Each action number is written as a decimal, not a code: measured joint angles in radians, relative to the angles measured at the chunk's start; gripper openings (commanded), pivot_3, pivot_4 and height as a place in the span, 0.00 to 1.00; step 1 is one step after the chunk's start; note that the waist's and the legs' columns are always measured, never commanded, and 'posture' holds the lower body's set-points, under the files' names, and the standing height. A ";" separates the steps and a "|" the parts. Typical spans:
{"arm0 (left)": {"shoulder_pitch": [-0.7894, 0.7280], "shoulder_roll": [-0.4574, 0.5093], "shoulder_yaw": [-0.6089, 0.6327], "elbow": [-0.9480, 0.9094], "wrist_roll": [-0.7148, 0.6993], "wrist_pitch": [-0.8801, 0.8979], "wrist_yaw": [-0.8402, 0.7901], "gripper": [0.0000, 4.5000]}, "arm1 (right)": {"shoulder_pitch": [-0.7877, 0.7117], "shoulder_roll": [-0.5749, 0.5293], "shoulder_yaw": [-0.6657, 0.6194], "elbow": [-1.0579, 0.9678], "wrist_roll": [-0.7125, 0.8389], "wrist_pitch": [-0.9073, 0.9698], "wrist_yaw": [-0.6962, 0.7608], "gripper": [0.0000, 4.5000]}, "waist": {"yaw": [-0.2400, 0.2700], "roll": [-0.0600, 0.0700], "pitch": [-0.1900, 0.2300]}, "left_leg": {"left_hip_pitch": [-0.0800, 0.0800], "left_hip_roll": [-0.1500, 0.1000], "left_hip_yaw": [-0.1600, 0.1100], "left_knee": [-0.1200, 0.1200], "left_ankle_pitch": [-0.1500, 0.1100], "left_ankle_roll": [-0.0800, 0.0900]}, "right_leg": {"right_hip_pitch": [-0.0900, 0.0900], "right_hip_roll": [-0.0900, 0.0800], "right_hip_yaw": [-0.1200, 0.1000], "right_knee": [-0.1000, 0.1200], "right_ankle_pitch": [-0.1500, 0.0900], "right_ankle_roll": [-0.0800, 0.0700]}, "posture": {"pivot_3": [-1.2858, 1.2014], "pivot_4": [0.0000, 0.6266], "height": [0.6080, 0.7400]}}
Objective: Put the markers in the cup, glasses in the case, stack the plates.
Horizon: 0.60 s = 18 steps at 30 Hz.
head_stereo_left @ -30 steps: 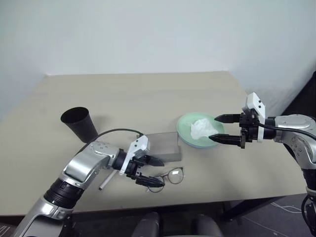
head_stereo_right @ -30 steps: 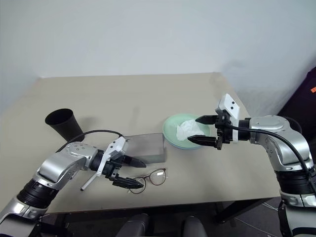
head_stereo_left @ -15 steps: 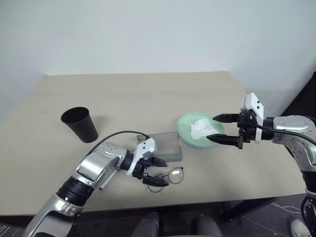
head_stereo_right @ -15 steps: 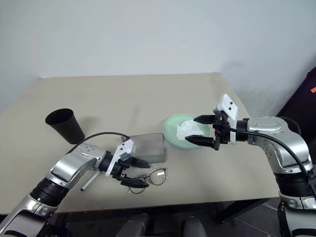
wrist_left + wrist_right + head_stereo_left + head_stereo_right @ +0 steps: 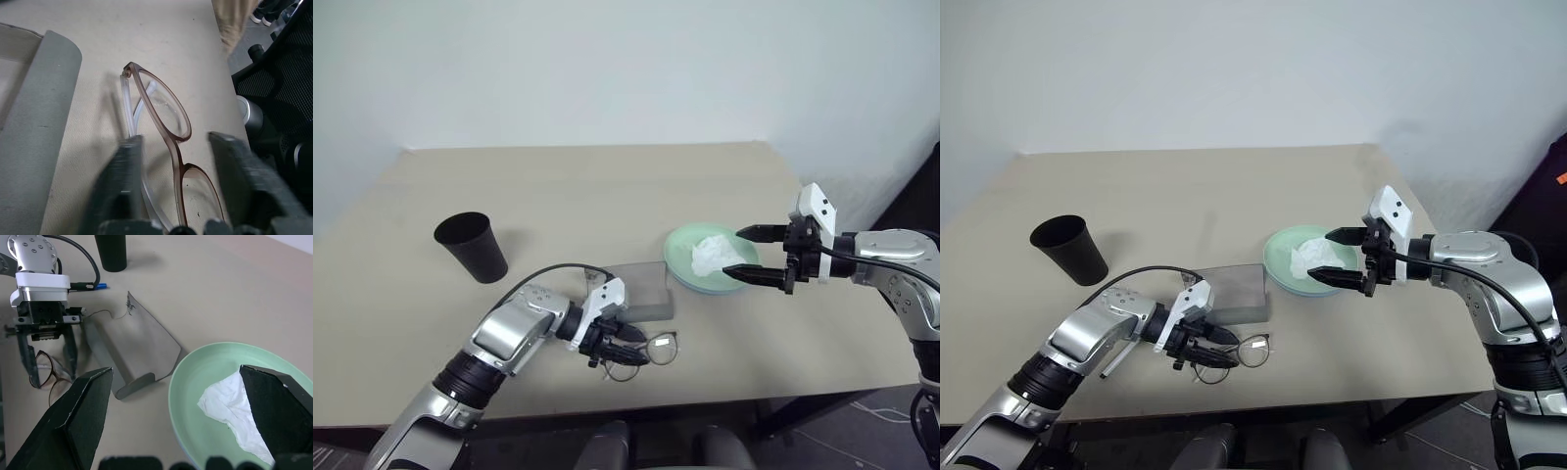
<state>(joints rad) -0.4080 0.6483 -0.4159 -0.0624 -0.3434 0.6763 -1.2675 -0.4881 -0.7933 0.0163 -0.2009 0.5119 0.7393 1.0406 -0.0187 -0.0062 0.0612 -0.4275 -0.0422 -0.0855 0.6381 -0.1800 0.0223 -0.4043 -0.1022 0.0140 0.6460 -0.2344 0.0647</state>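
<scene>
left gripper [image 5: 625, 343] | narrowed around the glasses [image 5: 651, 349], frame straddled, grip not confirmed | right gripper [image 5: 754, 255] | spread wide, tissue [image 5: 710, 254] and green plate [image 5: 680, 266] just ahead

A crumpled white paper tissue [image 5: 709, 255] lies in a shallow dish on the right half of the plain beige rectangular worktop [image 5: 607, 196]. Behind the worktop stands a bare pale wall [image 5: 607, 69]. Past the worktop's near edge sits a black mesh-backed office chair [image 5: 279, 98].
</scene>
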 measured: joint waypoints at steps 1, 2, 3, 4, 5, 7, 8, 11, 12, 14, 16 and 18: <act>0.000 0.000 -0.002 0.000 0.001 0.001 0.000 0.18 | 0.000 0.000 0.000 0.000 0.000 0.000 0.000 1.00 | 0.000 0.000 0.000 | 0.000 0.000 0.000 0.000 0.000 0.000 | 0.000 0.000 0.000 0.000 0.000 0.000 | 0.52 0.00 0.72; 0.000 0.000 -0.005 0.000 0.004 0.001 0.000 0.18 | 0.000 0.000 0.000 0.000 0.000 0.000 0.000 1.00 | 0.000 0.000 0.000 | 0.000 0.000 0.000 0.000 0.000 0.000 | 0.000 0.000 0.000 0.000 0.000 0.000 | 0.52 0.00 0.72; 0.000 0.000 -0.006 0.000 0.009 0.000 0.000 0.18 | 0.000 0.000 0.000 0.000 0.000 0.000 0.000 1.00 | 0.000 0.000 0.000 | 0.000 0.000 0.000 0.000 0.000 0.000 | 0.000 0.000 0.000 0.000 0.000 0.000 | 0.52 0.00 0.72; 0.000 0.000 -0.007 0.000 0.012 -0.001 0.000 0.18 | 0.000 0.001 0.001 0.000 0.000 0.000 0.000 1.00 | 0.000 0.000 0.000 | 0.000 0.000 0.000 0.000 0.000 0.000 | 0.000 0.000 0.000 0.000 0.000 0.000 | 0.52 0.00 0.72; 0.000 -0.001 -0.007 0.000 0.015 -0.002 0.000 0.18 | 0.000 0.001 0.001 0.000 0.000 0.000 0.000 1.00 | 0.000 0.000 0.000 | 0.000 0.000 0.000 0.000 0.000 0.000 | 0.000 0.000 0.000 0.000 0.000 0.000 | 0.52 0.00 0.72; 0.000 -0.003 -0.008 0.000 0.017 -0.004 0.000 0.18 | 0.000 0.002 0.001 0.000 0.000 0.000 0.000 1.00 | 0.000 0.000 0.000 | 0.000 0.000 0.000 0.000 0.000 0.000 | 0.000 0.000 0.000 0.000 0.000 0.000 | 0.52 0.00 0.72; 0.000 -0.003 -0.009 0.000 0.017 -0.005 -0.001 0.18 | -0.001 0.002 0.002 0.000 0.000 0.000 0.000 1.00 | 0.000 0.000 0.000 | 0.000 0.000 0.000 0.000 0.000 0.000 | 0.000 0.000 0.000 0.000 0.000 0.000 | 0.52 0.00 0.72; 0.000 -0.003 -0.009 0.000 0.017 -0.010 -0.007 0.18 | -0.002 0.003 0.004 0.000 -0.001 0.000 -0.001 1.00 | 0.000 0.000 0.000 | 0.000 0.000 0.000 0.000 0.000 0.000 | 0.000 0.000 0.000 0.000 0.000 0.000 | 0.52 0.00 0.72; 0.000 -0.003 -0.010 0.000 0.017 -0.010 -0.011 0.18 | -0.002 0.003 0.005 0.000 -0.001 0.000 -0.001 1.00 | 0.000 0.000 0.000 | 0.000 0.000 0.000 0.000 0.000 0.000 | 0.000 0.000 0.000 0.000 0.000 0.000 | 0.52 0.00 0.72; 0.000 -0.003 -0.010 0.000 0.017 -0.010 -0.017 0.18 | -0.003 0.005 0.009 0.000 -0.002 -0.001 -0.003 1.00 | 0.000 0.000 0.000 | 0.000 0.000 0.000 0.000 0.000 0.000 | 0.000 0.000 0.000 0.000 0.000 0.000 | 0.52 0.00 0.72; 0.000 -0.003 -0.010 0.000 0.017 -0.010 -0.021 0.09 | -0.004 0.008 0.013 0.000 -0.002 -0.002 -0.007 1.00 | 0.000 0.000 0.000 | 0.000 0.000 0.000 0.000 0.000 0.000 | 0.000 0.000 0.000 0.000 0.000 0.000 | 0.52 0.00 0.72; 0.000 -0.004 -0.009 -0.001 0.013 -0.010 -0.027 0.01 | -0.004 0.013 0.015 0.000 -0.003 -0.003 -0.011 1.00 | 0.000 0.000 0.000 | 0.000 0.000 0.000 0.000 0.000 0.000 | 0.000 0.000 0.000 0.000 0.000 0.000 | 0.52 0.00 0.72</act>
<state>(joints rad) -0.4082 0.6444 -0.4251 -0.0633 -0.3306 0.6660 -1.2943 -0.4917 -0.7802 0.0315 -0.2005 0.5093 0.7362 1.0294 -0.0187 -0.0061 0.0612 -0.4275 -0.0422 -0.0856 0.6385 -0.1800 0.0225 -0.4042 -0.1022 0.0140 0.6460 -0.2343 0.0648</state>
